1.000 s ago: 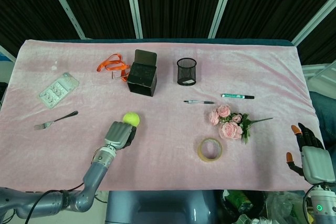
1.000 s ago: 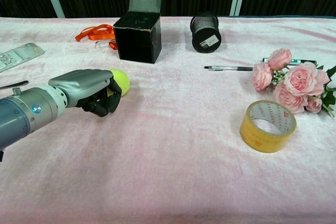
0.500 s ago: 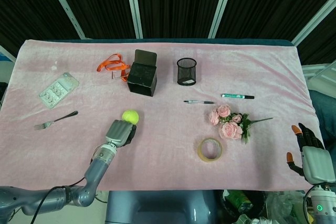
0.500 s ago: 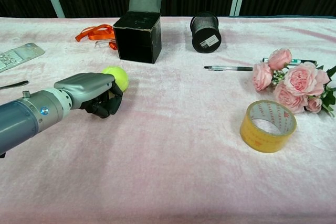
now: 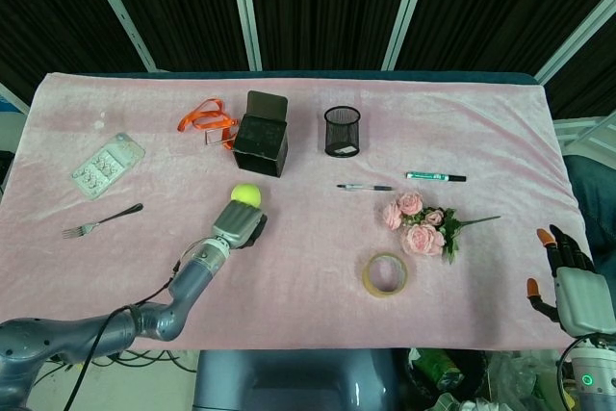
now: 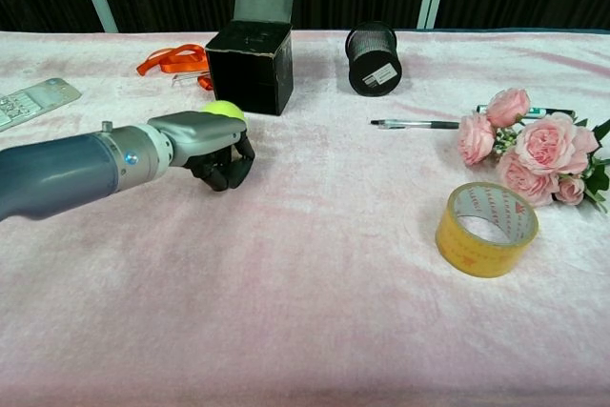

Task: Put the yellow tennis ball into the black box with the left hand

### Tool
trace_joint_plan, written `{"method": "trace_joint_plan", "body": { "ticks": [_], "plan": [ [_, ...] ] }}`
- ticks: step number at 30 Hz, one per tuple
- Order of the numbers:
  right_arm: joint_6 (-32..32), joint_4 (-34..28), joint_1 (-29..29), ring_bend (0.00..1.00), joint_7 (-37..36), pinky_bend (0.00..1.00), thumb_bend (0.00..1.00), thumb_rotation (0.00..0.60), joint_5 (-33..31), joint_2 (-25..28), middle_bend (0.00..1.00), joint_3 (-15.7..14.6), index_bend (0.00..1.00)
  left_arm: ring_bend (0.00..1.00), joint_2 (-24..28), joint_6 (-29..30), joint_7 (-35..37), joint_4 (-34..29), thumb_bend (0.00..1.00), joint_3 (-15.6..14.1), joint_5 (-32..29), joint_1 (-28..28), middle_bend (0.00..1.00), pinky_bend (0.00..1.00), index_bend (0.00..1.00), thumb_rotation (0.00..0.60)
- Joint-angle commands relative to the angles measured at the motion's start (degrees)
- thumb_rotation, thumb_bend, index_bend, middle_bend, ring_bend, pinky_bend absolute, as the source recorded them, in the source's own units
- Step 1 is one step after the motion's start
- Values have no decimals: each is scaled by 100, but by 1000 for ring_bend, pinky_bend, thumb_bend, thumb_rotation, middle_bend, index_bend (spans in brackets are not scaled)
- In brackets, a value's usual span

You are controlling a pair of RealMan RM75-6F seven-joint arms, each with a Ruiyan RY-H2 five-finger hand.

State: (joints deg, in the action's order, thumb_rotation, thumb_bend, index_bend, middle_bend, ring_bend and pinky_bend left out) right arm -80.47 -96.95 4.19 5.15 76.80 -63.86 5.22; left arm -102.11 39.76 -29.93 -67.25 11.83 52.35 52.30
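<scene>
My left hand (image 5: pixel 241 226) (image 6: pixel 212 144) pushes the yellow tennis ball (image 5: pixel 244 196) (image 6: pixel 223 110), its fingers curled under the palm just above the pink cloth. The ball shows at the far end of the hand, partly hidden by it in the chest view. The black box (image 5: pixel 261 134) (image 6: pixel 250 64) stands a short way beyond the ball, its lid flap upright at the back. My right hand (image 5: pixel 568 281) hangs off the table's right front corner with its fingers apart and nothing in it; the chest view does not show it.
An orange lanyard (image 5: pixel 204 118) lies left of the box and a black mesh pen cup (image 5: pixel 342 131) to its right. A fork (image 5: pixel 101 221) and blister pack (image 5: pixel 107 166) lie far left. Pens (image 5: pixel 364 187), pink roses (image 5: pixel 421 226) and a tape roll (image 5: pixel 386 274) lie on the right.
My left hand has pushed the ball forward and slightly right, toward the black box. The right hand has stayed still.
</scene>
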Motion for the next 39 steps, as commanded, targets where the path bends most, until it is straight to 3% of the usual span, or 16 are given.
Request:
{"method": "trace_joint_plan", "body": {
  "ticks": [1,15,30,39],
  "plan": [
    [11,-5,1,53,-20,167,424,600,-12,6,0,4,24,990,-120,-226,-115,608,739,145,-64,437,992,1000,837,600],
    [55,6,18,53,-113,167,424,600,-113,5,0,55,24,989,-925,-629,738,2614,738,465,271,1180,992,1000,837,600],
    [97,-18,25,53,-185,167,423,600,-251,13,0,114,24,989,-2090,-725,1531,4936,738,299,1071,1660,992,1000,837,600],
    [115,-27,27,53,-200,167,423,600,-253,22,0,105,25,989,-2307,-904,1985,5360,738,237,1315,1709,991,1000,837,600]
  ]
}}
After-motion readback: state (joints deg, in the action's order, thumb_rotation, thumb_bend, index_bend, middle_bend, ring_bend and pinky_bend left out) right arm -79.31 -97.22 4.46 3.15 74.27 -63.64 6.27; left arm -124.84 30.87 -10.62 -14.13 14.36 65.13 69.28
